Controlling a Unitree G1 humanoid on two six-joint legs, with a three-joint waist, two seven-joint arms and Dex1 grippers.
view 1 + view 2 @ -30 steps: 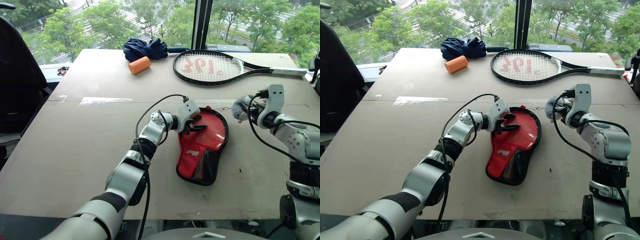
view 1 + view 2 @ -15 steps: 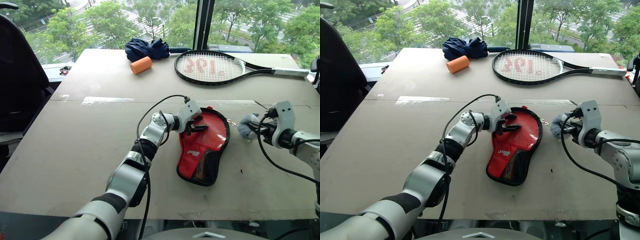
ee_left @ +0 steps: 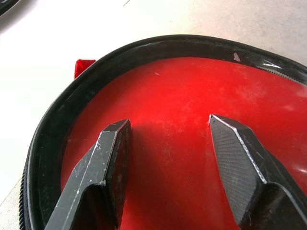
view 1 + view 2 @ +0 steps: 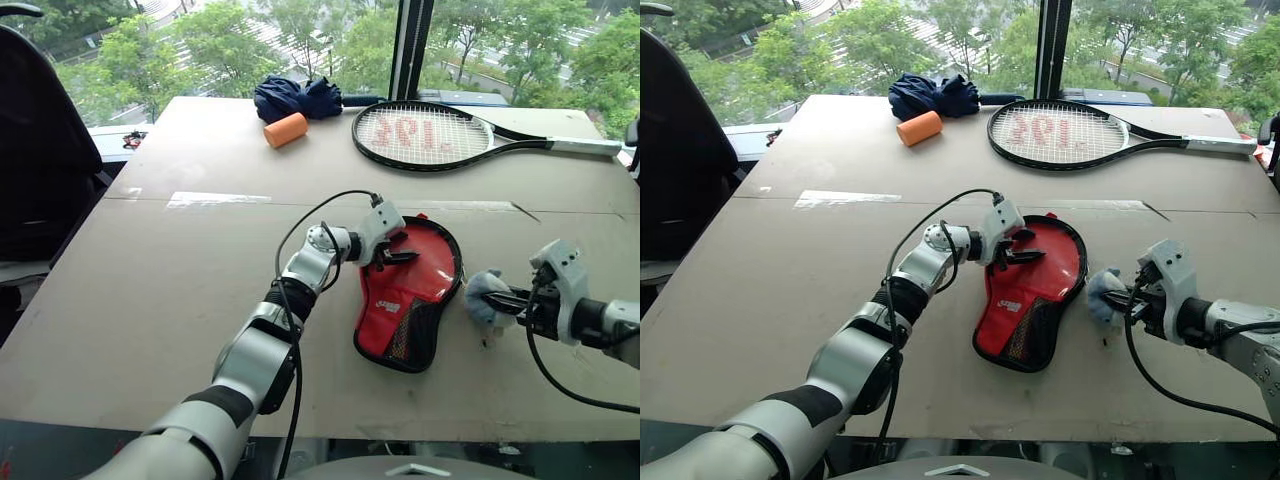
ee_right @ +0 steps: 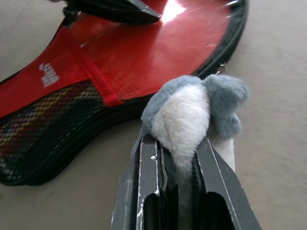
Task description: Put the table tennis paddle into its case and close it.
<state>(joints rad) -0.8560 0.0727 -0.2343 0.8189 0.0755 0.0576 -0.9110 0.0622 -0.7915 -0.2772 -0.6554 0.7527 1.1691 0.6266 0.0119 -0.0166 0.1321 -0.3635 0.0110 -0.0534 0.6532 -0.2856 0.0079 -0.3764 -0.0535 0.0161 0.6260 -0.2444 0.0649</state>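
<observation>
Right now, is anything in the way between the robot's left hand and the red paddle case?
Nothing visible: the left hand has its open black fingers right over the red paddle-shaped fabric case.

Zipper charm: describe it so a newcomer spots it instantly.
On the tan table, find the red case lying at the middle. Just off its right edge, the right gripper is shut on the grey plush charm, the one fuzzy thing there, white-bellied.

a beige table (image 4: 150, 290) stands before daylit windows (image 4: 200, 40) with trees outside, a black chair (image 4: 35, 150) beside.
</observation>
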